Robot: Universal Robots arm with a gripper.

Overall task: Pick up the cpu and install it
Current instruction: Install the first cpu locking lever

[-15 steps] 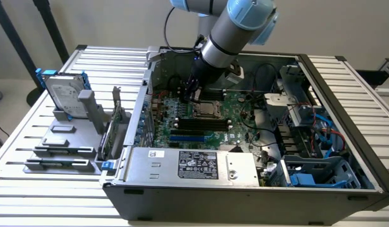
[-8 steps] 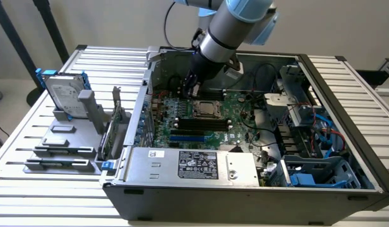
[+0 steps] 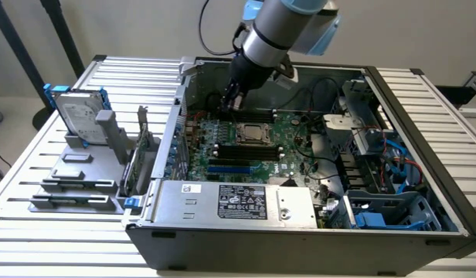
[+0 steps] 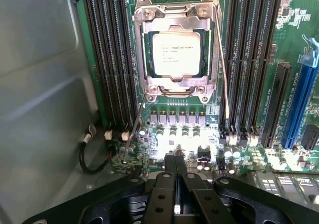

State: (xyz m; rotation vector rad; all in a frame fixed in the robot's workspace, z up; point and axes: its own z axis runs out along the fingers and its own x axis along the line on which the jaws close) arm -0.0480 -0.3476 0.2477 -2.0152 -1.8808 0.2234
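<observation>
Two fingers of the gripper (image 4: 175, 159) are pressed together, holding nothing, just above the green motherboard (image 4: 297, 30). Beyond them the cpu (image 4: 175, 54) lies flat in its metal socket frame (image 4: 175, 12), between banks of black memory slots (image 4: 107, 59), inside the open computer case (image 3: 300, 237).

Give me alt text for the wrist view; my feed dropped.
The cpu sits in the socket on the motherboard, framed by a metal bracket, with black memory slots on both sides. The gripper, shut and holding nothing, hovers over the board just beside the socket.
</observation>
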